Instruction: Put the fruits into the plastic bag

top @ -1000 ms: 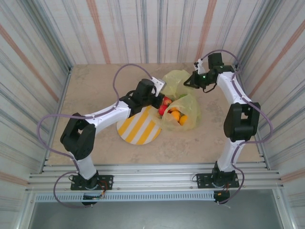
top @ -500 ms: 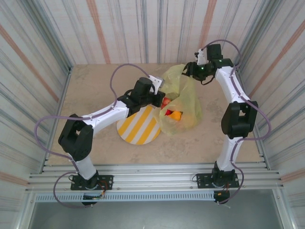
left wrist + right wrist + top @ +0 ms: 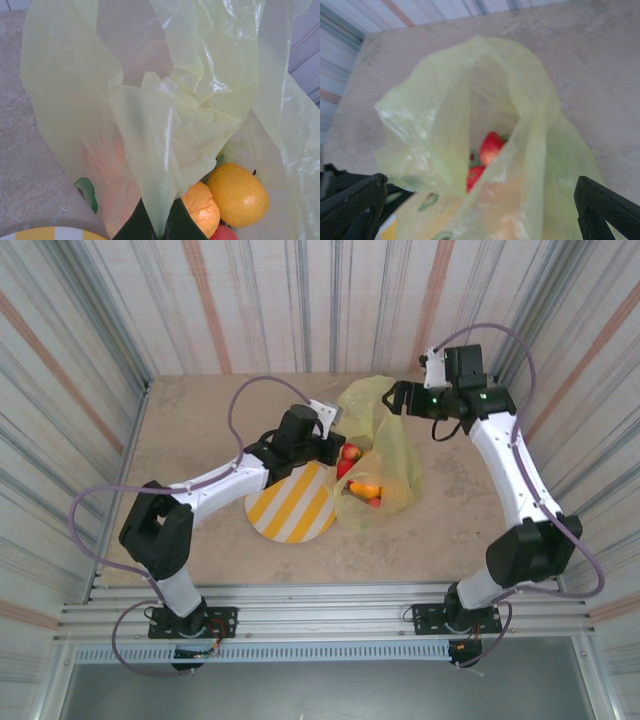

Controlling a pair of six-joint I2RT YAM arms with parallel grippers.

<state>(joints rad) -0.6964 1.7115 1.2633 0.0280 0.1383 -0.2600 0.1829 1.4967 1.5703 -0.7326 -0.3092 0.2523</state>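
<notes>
Left gripper [image 3: 159, 227] is clamped on a fold of the plastic bag [image 3: 170, 125], holding the rim up. The right gripper [image 3: 395, 398] has its jaws wide apart at the bag mouth, gripping nothing. Inside the bag are the fruits [image 3: 350, 453]: orange [image 3: 200, 209], yellow one [image 3: 238, 194], red ones [image 3: 490, 147]. This looks like wrap-up; next the right takes hold without tipping the bag. Striped plate [image 3: 290, 512] sits just beside it.

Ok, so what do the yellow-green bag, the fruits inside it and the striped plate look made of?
The translucent yellow-green bag looks like thin plastic film: crinkled, shiny, fruit showing through. The small orange and yellow fruits look like moulded plastic, smooth with a soft gloss. The round yellow-and-white striped plate looks smooth and matte; plastic or ceramic, I cannot tell.
</notes>
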